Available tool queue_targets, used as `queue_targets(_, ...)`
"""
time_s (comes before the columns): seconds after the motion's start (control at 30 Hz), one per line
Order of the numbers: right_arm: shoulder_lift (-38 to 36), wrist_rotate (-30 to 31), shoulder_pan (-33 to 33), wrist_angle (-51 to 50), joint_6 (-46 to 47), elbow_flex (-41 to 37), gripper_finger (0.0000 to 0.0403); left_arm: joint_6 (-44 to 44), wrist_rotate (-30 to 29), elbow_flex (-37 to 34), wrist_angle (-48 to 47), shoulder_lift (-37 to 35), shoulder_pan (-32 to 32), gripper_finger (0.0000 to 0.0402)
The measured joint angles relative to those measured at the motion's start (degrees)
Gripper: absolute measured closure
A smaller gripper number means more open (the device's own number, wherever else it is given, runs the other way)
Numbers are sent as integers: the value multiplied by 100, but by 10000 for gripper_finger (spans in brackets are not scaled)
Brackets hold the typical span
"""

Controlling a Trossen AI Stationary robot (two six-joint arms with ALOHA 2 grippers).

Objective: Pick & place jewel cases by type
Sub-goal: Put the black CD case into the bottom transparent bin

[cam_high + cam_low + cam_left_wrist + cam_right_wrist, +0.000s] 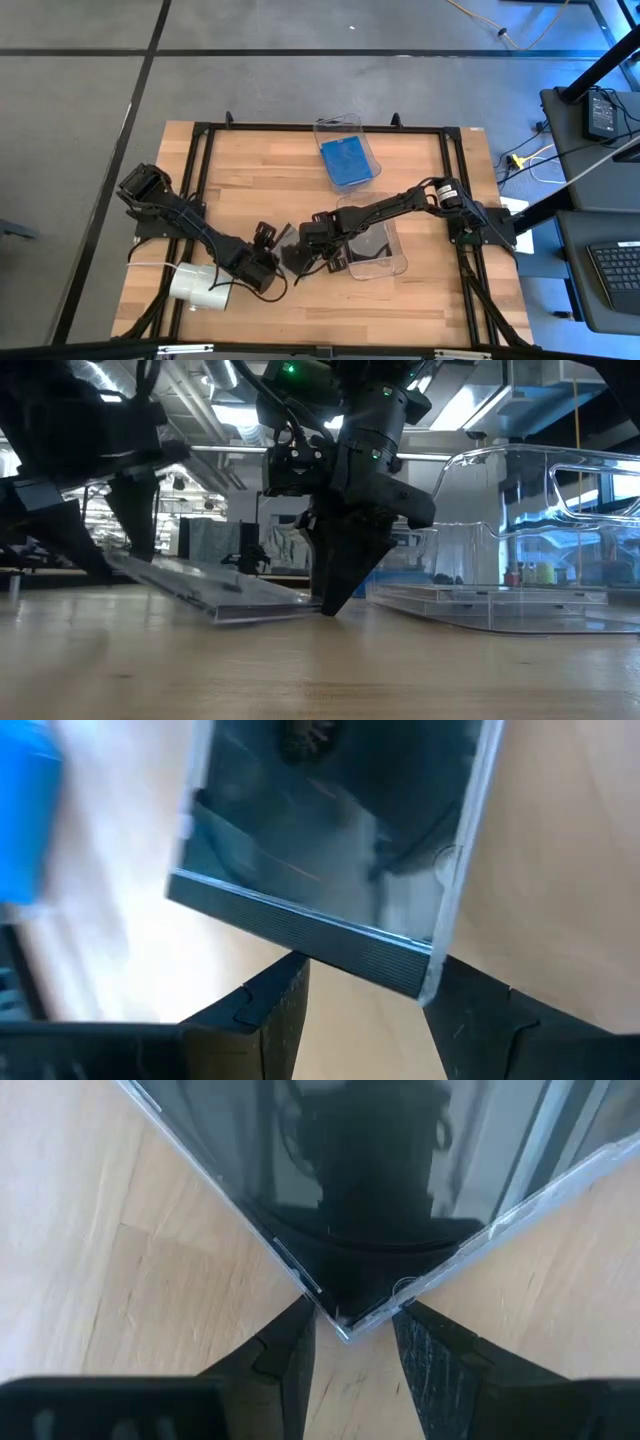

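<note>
One dark grey jewel case [290, 257] lies between my two grippers near the table's middle. In the low view the jewel case [220, 595] is tilted, with its left end raised and its right corner on the wood. My left gripper [262, 262] is at the raised end. My right gripper [312, 245] points straight down at the low corner. Blue cases [347, 162] lie in the far clear bin. Dark cases lie in the near clear bin [400, 262]. My left gripper [365, 975] has a corner of the case [428, 982] between its fingers. One finger [290, 982] meets the ribbed spine edge [300, 932] and the other stands beside the corner. It comes slanting from the table's left. That end is raised off the wood. My right gripper [350, 1320] comes from above, pointing down. The case's opposite corner [345, 1325] sits between its two fingers, and the two edges that meet there run up against them. In the low view that corner [318, 600] rests on the table.
A white cylindrical roll [195, 285] lies close to the left arm, toward the near left corner. The near clear bin [520, 510] stands just right of the right gripper. The far bin's rim [335, 122] is by the far edge. A black frame borders the table.
</note>
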Motion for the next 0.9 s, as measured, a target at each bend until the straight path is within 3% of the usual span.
queue_targets(0.47,0,-2,0,60,-31,9,264,292,-2318,46,184,-9,-536,220)
queue_targets(0.9,9,4,-2,127,-27,20,264,417,-2951,32,647,-7,-555,220)
